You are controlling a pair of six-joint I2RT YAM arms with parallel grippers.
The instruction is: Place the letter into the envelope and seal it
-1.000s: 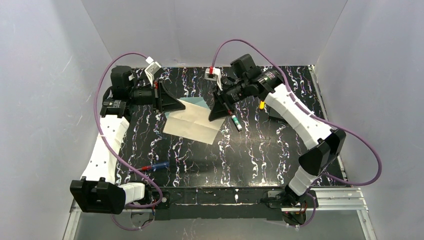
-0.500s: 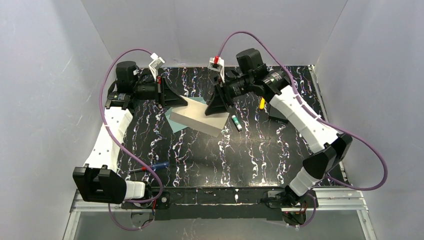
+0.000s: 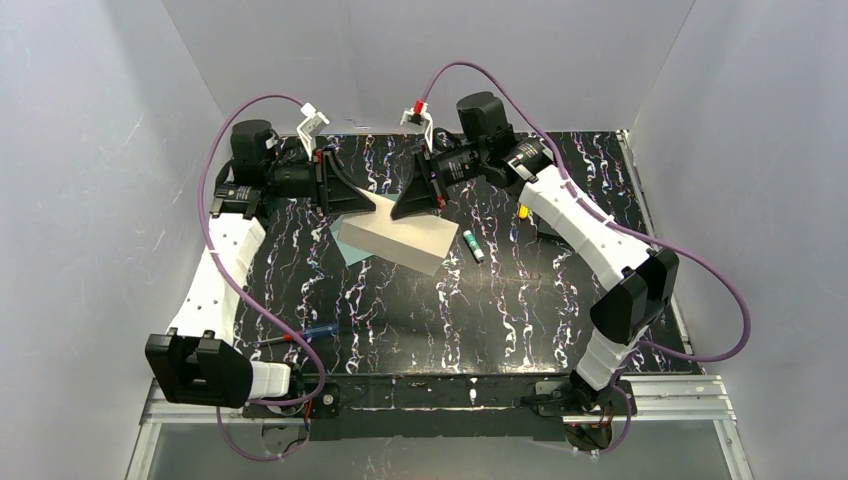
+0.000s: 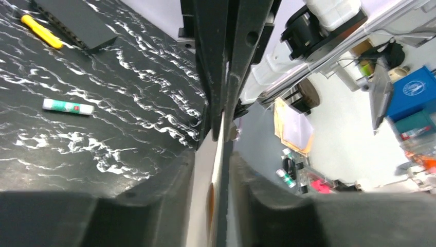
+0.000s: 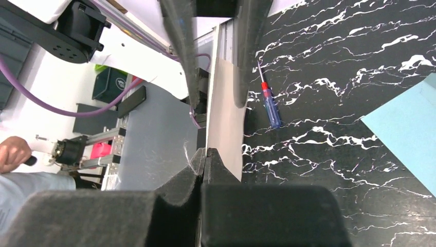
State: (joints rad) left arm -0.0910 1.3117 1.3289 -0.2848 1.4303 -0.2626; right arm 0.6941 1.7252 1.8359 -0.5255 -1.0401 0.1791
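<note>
Letter (image 3: 395, 240) is hanging tilted at upper centre of the overhead view, because the right claw (image 3: 400, 210) is pinching its top edge. Envelope (image 3: 350, 250) is lying on the counter (image 3: 480, 310) beneath, probably waiting to receive it.

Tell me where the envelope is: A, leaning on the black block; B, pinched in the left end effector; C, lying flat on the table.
C: the envelope lies flat on the marbled table, while the letter is held up above it.
</note>
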